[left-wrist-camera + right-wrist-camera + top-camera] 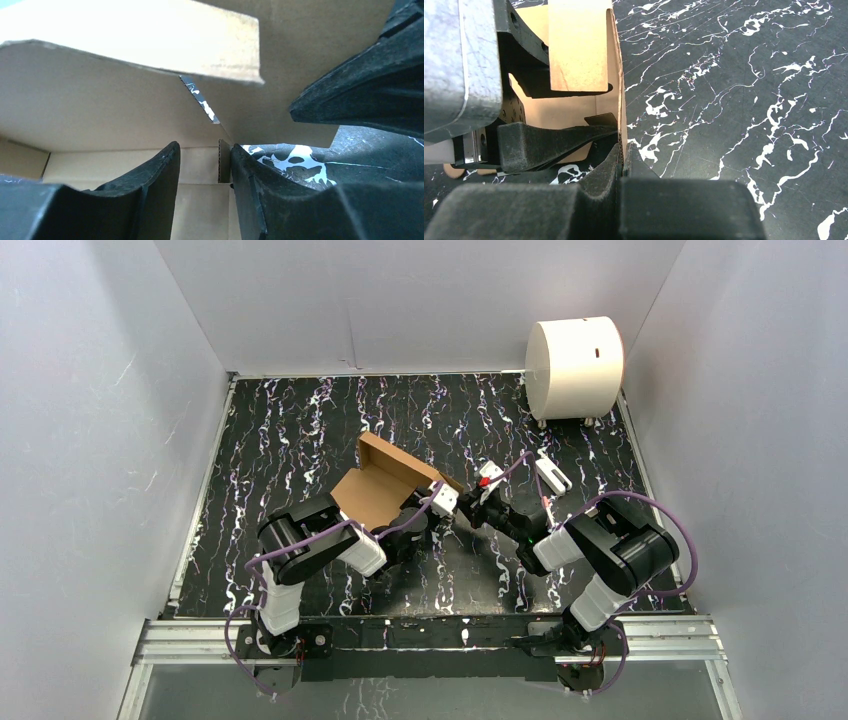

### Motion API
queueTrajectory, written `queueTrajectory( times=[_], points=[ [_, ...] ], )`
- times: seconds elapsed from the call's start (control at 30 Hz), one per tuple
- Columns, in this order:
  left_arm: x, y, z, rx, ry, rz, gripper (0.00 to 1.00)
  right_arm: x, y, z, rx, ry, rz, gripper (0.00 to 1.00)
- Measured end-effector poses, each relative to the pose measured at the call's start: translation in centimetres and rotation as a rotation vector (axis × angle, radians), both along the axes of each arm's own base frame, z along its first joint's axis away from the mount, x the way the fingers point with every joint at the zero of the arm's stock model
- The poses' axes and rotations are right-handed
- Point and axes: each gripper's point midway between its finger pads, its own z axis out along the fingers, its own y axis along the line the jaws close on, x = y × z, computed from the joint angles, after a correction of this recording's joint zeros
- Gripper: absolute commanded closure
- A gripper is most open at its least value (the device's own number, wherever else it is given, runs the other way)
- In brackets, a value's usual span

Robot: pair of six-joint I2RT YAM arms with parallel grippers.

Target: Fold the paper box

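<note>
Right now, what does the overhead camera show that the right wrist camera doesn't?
Only overhead: the large white cylinder in the far right corner. Only the right wrist: the right gripper pinched shut on a thin wall of the brown cardboard paper box. Both: the box and the black white-veined tabletop.

Brown paper box (385, 488), black white-veined table (300, 430), white cylinder (573, 368)
</note>
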Motion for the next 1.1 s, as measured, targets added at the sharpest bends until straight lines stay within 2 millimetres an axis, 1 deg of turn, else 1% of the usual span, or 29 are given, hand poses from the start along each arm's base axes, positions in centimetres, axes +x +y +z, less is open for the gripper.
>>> queueTrajectory(
  times=[0.07,0.27,0.37,0.43,0.5,0.63,0.77,0.83,0.87,0.93,0.97,1.03,1.1],
  points=[
    [0.0,0.0,0.0,-0.004,0.001,0.001,0.66,0.0,0.0,0.0,0.000,0.000,0.002,1.00],
    [-0.1,-0.1,-0.2,-0.027,0.016,-0.005,0.85,-0.2,0.1,0.1,0.002,-0.001,0.014,1.00],
    [-0.4,-0.1,-0.4,-0.060,0.041,-0.020,0.91,-0.3,0.2,0.1,0.003,-0.001,0.019,1.00],
    [-0.6,-0.1,-0.4,-0.092,0.062,-0.034,0.95,-0.3,0.3,0.1,0.003,-0.001,0.022,1.00],
    [-0.9,0.0,-0.3,-0.123,0.082,-0.047,0.99,-0.4,0.5,0.2,0.006,-0.003,0.030,0.97],
    [-1.2,-0.1,-0.4,-0.178,0.122,-0.067,1.00,-0.5,0.6,0.3,0.007,-0.004,0.040,0.95],
    [-1.4,0.0,-0.7,-0.219,0.155,-0.076,1.00,-0.5,0.6,0.2,0.004,0.000,0.040,0.86],
    [-1.5,-0.1,-0.8,-0.239,0.172,-0.078,1.00,-0.6,0.6,0.2,0.005,0.000,0.043,0.80],
    [-1.6,0.1,-1.0,-0.242,0.180,-0.074,1.00,-0.6,0.7,0.3,0.007,-0.003,0.046,0.73],
    [-1.5,0.4,-1.2,-0.254,0.189,-0.063,1.00,-0.7,0.7,0.8,0.016,-0.014,0.050,0.61],
    [-1.4,0.5,-1.2,-0.261,0.192,-0.057,1.00,-0.7,0.8,1.3,0.022,-0.024,0.053,0.58],
    [-1.4,0.7,-1.2,-0.274,0.200,-0.052,1.00,-0.8,0.8,2.3,0.035,-0.048,0.061,0.54],
    [-1.4,0.7,-1.2,-0.286,0.207,-0.050,1.00,-0.8,0.8,3.4,0.041,-0.076,0.064,0.53]
  ],
)
